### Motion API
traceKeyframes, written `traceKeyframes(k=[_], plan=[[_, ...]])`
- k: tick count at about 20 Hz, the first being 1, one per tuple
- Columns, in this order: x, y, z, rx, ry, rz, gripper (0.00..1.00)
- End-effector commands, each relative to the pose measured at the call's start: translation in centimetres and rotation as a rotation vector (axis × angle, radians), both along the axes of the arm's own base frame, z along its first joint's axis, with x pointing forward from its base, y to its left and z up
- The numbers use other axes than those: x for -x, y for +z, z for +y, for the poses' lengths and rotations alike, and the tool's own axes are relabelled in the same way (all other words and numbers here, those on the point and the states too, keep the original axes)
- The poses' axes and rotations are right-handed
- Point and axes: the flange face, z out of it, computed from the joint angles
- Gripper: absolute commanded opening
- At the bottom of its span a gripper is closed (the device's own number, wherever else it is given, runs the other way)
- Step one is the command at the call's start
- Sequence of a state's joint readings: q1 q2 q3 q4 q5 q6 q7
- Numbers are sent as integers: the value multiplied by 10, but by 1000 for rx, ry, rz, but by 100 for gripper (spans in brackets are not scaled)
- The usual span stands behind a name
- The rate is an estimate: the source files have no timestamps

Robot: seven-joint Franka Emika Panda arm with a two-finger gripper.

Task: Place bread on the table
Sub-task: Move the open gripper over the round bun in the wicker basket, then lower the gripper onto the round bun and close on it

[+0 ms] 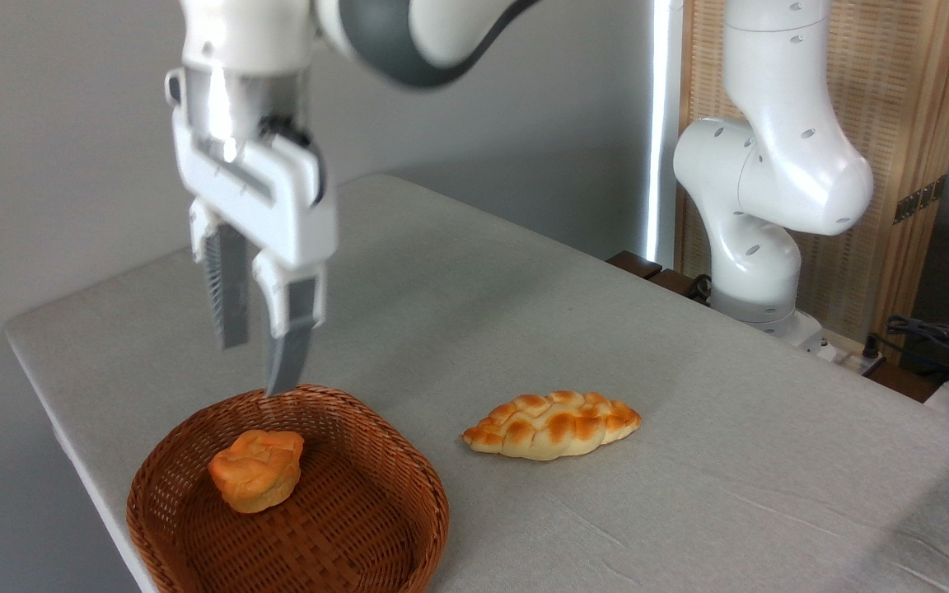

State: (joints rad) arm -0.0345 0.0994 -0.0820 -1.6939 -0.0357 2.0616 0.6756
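Hovering above the far rim of the brown woven wicker basket point(409, 482), the white two-finger claw point(256, 362) hangs parted and empty. Small orange-brown lumpy bread point(257, 470) lies inside; a braided pale-golden loaf point(551, 425) rests beside on the grey cloth-covered tabletop point(689, 461).

On my desk point(689, 346) I count one bread point(257, 469), one braided loaf point(553, 424), and one wicker basket point(409, 486).

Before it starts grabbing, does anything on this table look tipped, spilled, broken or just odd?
Nothing stands out. The roll sits whole in the basket, the braided loaf lies intact on the table, and nothing is spilled. The pincer hangs open and empty above the basket's far rim.
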Motion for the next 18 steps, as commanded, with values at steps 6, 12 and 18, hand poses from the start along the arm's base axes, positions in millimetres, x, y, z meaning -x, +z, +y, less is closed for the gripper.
traceKeyframes(k=[6, 12, 18], plan=[[-3, -97, -26, -5, -59, 75, 100], [-15, -123, -26, -12, -107, 42, 100], [-19, -123, -27, -16, -134, 6, 48]])
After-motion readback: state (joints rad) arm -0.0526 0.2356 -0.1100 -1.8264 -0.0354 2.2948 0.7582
